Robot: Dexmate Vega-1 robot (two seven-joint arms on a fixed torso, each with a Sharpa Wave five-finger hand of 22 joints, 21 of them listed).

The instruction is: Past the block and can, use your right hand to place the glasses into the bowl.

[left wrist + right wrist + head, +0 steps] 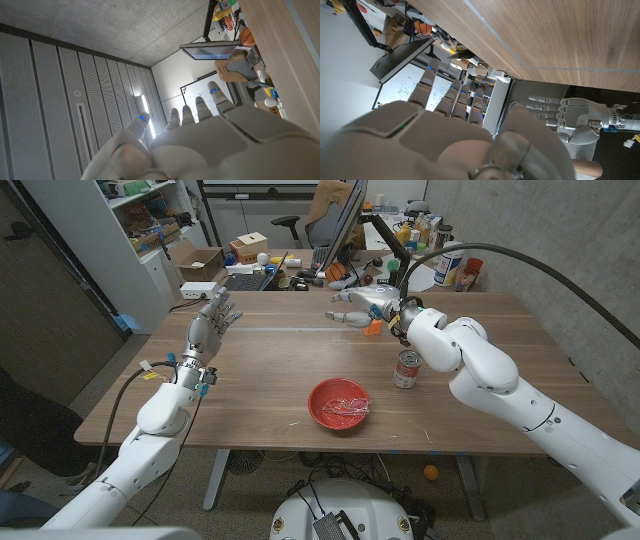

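On the left side of the wooden table [260, 360], the left hand [212, 315] hangs raised above the surface, holding nothing, its fingers apart and pointing away from the robot. Toward the middle, near the table's front edge, sits one red bowl [338, 403]; something clear and glinting lies inside it, which looks like the glasses [345, 407], though the frames are too small to make out their shape for certain. Just to the right of the bowl and a little farther back stands one can [406, 368] with a red label, upright. Beyond the can, near the far edge, the right hand [358, 306] reaches out over the table with its fingers stretched toward the left; it appears to hold nothing, and the right wrist view shows the fingers extended and slightly apart. A single small orange block [373, 327] shows just beside this hand, under its wrist.

Judging from how things lie, the placing step seems done, or nearly so: the glasses appear to rest in the bowl while the right hand is well apart from it, past the block and can. If that reading is right, the next move calls only for bringing the right arm clear without its forearm knocking the can or brushing the block.

Count: one bowl, one can, one block, one pair of glasses.
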